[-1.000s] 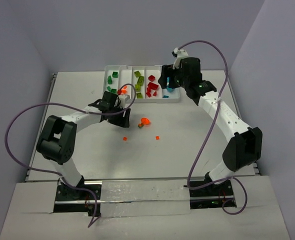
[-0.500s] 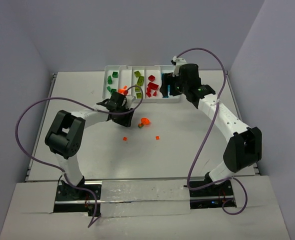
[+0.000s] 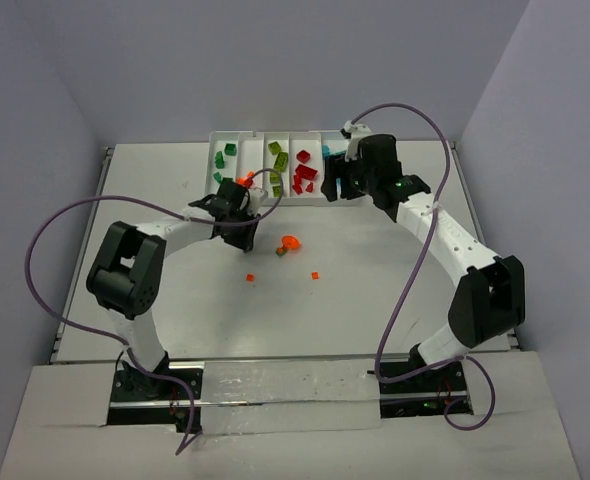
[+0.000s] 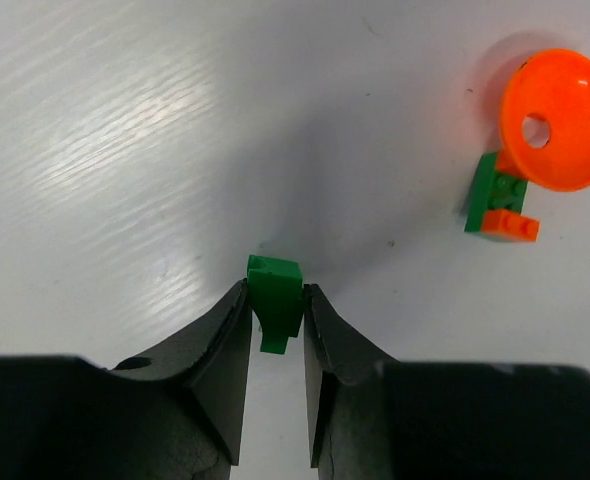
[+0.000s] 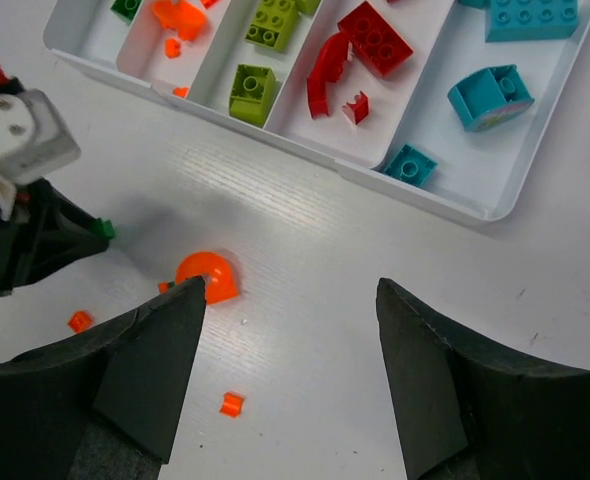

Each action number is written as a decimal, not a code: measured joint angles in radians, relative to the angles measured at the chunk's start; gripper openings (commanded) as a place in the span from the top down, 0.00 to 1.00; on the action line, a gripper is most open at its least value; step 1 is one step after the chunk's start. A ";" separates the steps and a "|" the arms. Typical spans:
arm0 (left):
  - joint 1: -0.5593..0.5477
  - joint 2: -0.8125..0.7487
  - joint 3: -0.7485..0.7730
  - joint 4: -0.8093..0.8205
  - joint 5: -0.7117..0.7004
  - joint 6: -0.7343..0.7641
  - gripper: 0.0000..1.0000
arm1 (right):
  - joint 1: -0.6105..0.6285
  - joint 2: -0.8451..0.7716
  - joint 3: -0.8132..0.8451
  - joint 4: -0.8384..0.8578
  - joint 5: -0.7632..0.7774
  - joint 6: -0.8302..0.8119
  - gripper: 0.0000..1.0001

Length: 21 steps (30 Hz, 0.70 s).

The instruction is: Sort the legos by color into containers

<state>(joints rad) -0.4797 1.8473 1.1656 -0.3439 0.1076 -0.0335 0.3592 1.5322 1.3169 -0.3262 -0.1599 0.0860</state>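
Observation:
My left gripper point(image 4: 275, 305) is shut on a small dark green brick point(image 4: 275, 292), just above the table and near the white tray point(image 3: 285, 202); the brick also shows in the right wrist view point(image 5: 102, 229). My right gripper point(image 5: 290, 290) is open and empty, hovering over the table just in front of the tray's right end point(image 5: 305, 150). The tray's compartments hold, from left to right, dark green, orange, lime, red and teal bricks. An orange dome point(image 4: 555, 120) and a green-and-orange stack point(image 4: 500, 205) lie on the table to the right of the left gripper.
Two small orange bits point(image 3: 250, 277) point(image 3: 315, 274) lie on the table nearer the arm bases. Purple cables loop above both arms. Grey walls stand behind and beside the table.
My left gripper has shifted a little right and toward the tray. My right gripper has drawn back slightly from over the teal compartment toward the table.

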 measured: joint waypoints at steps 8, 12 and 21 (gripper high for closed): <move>0.189 -0.044 0.289 -0.129 0.038 0.034 0.76 | 0.000 -0.018 -0.074 -0.009 -0.047 -0.031 0.24; 0.270 0.033 0.502 -0.114 0.044 0.035 0.77 | 0.000 -0.029 -0.104 -0.036 -0.071 -0.050 0.24; 0.307 0.385 0.799 -0.082 0.076 -0.022 0.72 | 0.000 -0.075 -0.137 -0.120 -0.134 -0.134 0.24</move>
<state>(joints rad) -0.1730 2.2320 1.9642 -0.4260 0.1834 -0.0552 0.3592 1.4576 1.1803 -0.4462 -0.2942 -0.0476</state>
